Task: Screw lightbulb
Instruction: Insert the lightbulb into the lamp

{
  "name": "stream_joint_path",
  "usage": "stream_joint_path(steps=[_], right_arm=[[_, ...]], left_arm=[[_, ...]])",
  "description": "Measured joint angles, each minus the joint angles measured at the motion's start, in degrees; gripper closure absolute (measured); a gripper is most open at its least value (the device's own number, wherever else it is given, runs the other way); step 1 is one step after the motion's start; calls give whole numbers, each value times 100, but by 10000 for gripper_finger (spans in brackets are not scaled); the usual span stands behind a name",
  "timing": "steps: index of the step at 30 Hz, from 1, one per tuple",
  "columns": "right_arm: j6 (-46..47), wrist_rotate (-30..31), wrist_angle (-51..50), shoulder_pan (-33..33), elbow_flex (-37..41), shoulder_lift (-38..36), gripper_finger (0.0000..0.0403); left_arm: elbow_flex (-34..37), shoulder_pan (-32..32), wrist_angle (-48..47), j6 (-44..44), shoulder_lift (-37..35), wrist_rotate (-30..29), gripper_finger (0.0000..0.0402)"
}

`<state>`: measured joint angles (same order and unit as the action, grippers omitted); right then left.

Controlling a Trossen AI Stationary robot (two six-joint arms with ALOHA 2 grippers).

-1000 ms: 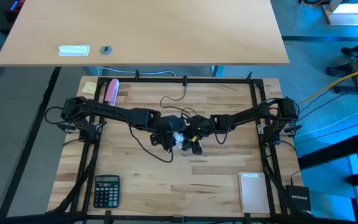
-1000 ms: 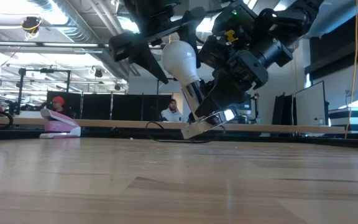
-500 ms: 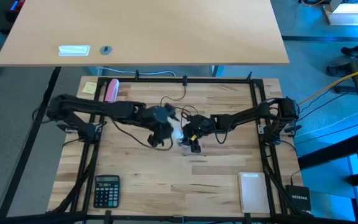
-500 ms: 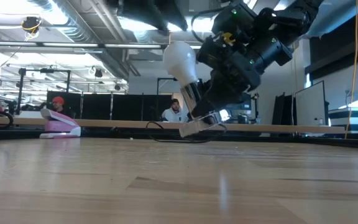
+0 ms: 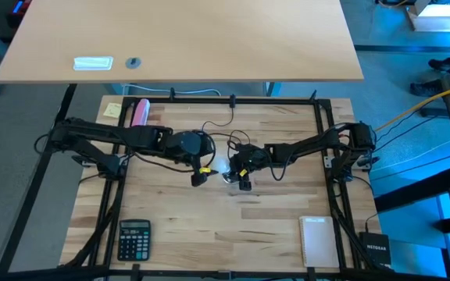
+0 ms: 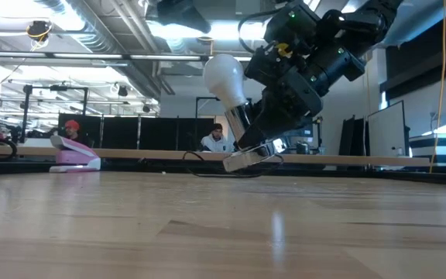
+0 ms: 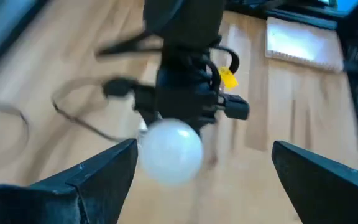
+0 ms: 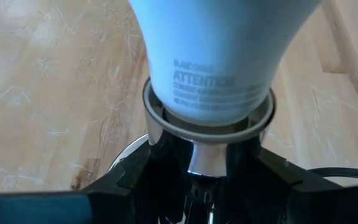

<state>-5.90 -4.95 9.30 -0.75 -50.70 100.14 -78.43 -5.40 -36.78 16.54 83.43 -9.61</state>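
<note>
The lightbulb (image 8: pixel 216 56)'s screw base sits hidden inside socket (image 8: pixel 207 134).

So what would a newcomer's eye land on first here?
The white lightbulb, seated in the silver socket that the right tool holds tilted just above mid-table. Next, the left tool, open and apart from the bulb. Then the pink-and-white object at the far left edge.

Left claw (image 7: pixel 201 180) now off lightbulb (image 6: pixel 224 74), withdrawn.
</note>
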Motion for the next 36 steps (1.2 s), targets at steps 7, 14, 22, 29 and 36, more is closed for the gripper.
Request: stream_joint_path(steps=[7, 14, 22, 29, 36], right_arm=[[-38, 0, -3, 0, 2, 0, 223], [-60, -3, -41, 0, 4, 2, 223], [-106, -9, -44, 0, 9, 9, 223], [-124, -13, -44, -2, 9, 9, 223], [-196, -37, 13, -4, 11, 9, 223]], left_arm=[[0, 235, -71, 2277, 259, -91, 41], [4, 286, -349, 3156, 876, 330, 41], [8, 386, 19, 3167, 1248, 347, 46], [9, 406, 207, 2933, 1280, 348, 105], [9, 403, 204, 890, 1280, 366, 161]])
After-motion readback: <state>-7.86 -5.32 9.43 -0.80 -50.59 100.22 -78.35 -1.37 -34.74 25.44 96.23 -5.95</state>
